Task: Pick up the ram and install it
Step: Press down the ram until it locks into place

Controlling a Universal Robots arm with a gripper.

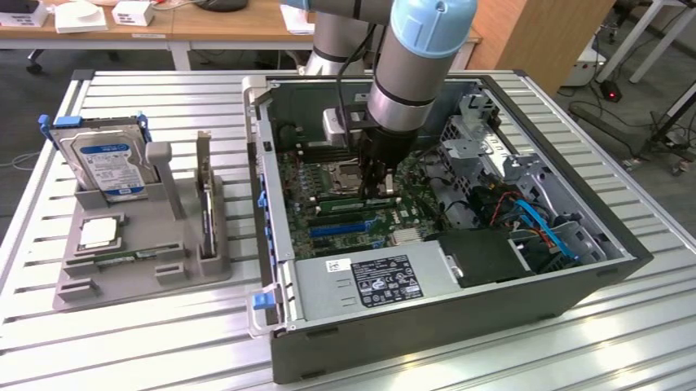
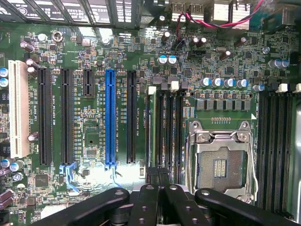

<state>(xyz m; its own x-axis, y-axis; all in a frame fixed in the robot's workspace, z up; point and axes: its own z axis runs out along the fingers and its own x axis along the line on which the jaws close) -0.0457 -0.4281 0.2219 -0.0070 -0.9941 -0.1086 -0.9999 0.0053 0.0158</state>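
- Well apart from the gripper, on the exterior view's left, a grey plastic holder carries the silver blue-labelled hard drive.
- The black two-finger gripper is closed tight and holds nothing. It is low inside the open dark computer case.
- Just beside its tips, a thin green edge stands in a black memory slot. I judge this to be the ram.
- The step in hand seems to be the seating, which calls for straight, even pressure. I cannot tell whether the latches are closed.
- The metal processor socket lies near the tips, on the other side.

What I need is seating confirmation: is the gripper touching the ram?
Cannot tell. In the wrist view the gripper, jaws shut, ends over the ram in its slot, but its own body hides any contact.
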